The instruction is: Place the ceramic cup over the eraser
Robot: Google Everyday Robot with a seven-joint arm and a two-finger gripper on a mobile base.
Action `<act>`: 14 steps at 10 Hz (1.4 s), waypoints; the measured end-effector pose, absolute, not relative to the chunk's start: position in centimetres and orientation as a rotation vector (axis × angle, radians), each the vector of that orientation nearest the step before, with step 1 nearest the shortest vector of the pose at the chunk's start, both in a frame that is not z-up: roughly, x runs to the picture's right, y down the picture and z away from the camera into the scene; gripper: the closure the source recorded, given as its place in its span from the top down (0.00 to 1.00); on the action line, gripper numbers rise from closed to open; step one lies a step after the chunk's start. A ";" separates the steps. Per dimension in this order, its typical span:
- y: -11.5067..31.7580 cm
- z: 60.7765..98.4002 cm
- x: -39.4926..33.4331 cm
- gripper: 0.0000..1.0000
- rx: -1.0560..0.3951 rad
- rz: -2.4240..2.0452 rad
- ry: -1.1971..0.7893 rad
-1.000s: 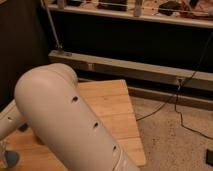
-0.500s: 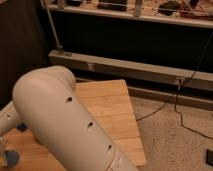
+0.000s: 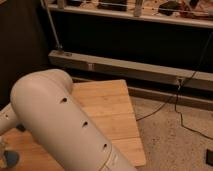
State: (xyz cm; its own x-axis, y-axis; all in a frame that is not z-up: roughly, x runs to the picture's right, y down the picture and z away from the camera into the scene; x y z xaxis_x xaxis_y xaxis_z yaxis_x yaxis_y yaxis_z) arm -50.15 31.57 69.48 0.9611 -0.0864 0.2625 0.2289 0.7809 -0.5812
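My white arm [image 3: 65,125] fills the lower left of the camera view and hides most of the wooden table [image 3: 112,107]. The gripper is out of view. A small bluish round shape [image 3: 8,159] shows at the bottom left edge beside the arm; I cannot tell whether it is the ceramic cup. The eraser is hidden or out of view. A small dark patch [image 3: 20,128] lies on the table against the arm's left side; I cannot tell what it is.
The table's right edge [image 3: 136,125] drops to a speckled floor [image 3: 175,140] with black cables [image 3: 172,97]. A dark cabinet front with a metal rail [image 3: 135,67] stands behind the table. A shelf with clutter [image 3: 150,7] runs along the top.
The arm has shifted slightly to the left and down. Nothing else has visibly moved.
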 end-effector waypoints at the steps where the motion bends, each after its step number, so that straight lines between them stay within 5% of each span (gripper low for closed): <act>1: 31.9 69.5 -49.9 0.54 -0.660 -0.175 -0.216; 7: 29.2 68.6 -49.1 0.00 -0.620 -0.131 -0.176; 14: 16.8 65.4 -43.3 0.00 -0.491 0.065 -0.119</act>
State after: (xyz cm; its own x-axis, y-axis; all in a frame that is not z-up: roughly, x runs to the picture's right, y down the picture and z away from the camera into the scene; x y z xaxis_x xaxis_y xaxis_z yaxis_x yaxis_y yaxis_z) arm -43.29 16.83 65.39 0.9910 0.0908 0.0988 -0.0334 0.8799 -0.4739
